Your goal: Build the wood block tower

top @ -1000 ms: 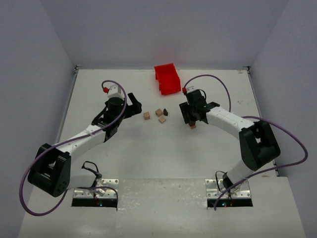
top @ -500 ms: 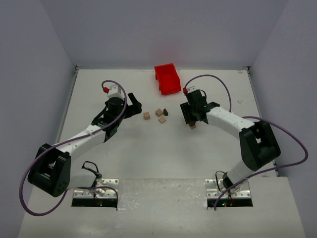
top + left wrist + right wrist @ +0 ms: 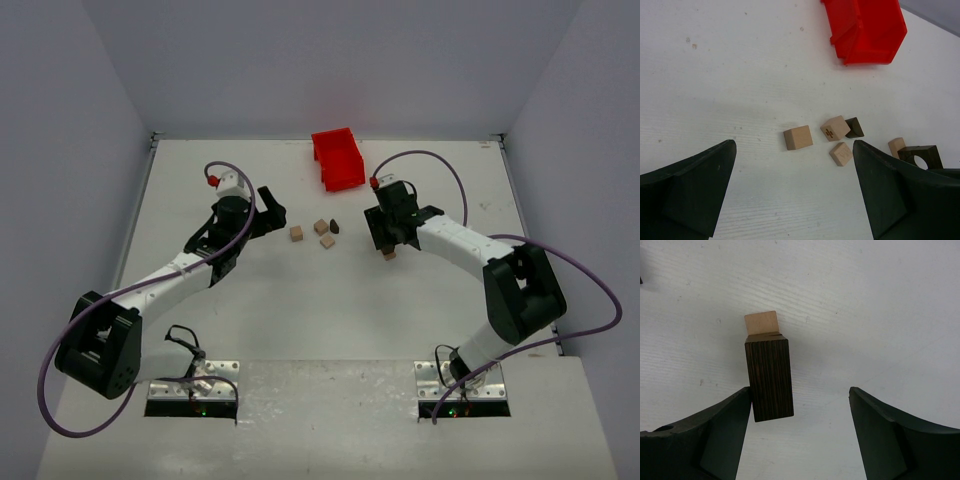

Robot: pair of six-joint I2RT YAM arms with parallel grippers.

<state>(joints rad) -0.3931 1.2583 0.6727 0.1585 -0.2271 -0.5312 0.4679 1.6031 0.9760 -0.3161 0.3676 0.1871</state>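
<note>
Two arms worked one table point(image 3: 180, 300); the red bin point(image 3: 337, 158) at the far edge served as landmark.

Well left of the bin and nearer the bases, the left gripper point(image 3: 271, 212) hung with jaws spread fully and nothing between them. Just nearside of the bin lay the loose blocks point(image 3: 798, 137): three pale, plus a small dark block point(image 3: 855, 127) tight against one of them. Nearside and slightly right of the bin stood the wood block tower point(image 3: 771, 377), under the right gripper point(image 3: 800, 390). That gripper's jaws were apart and not clamped. One finger point(image 3: 715, 435) sat at the flank of the tower's dark brown piece; the other was well clear.

Risks, as judged:
- Any sideways drift or a lift-off dragging that near finger could tip or shove the dark piece.
- The loose blocks lay crowded, so wide left jaws coming down could nudge neighbours.

Hard to make out:
- Actual contact between finger and dark piece could not be confirmed.
- From the right wrist, whether the dark piece stood on the pale block point(image 3: 761, 322) or merely butted against it could not be told.
- From above, the right gripper covered most of the tower.
- In the left wrist view, a dark shape with a hole point(image 3: 920, 156) was cut off by a finger; block or gripper part, unclear.
</note>
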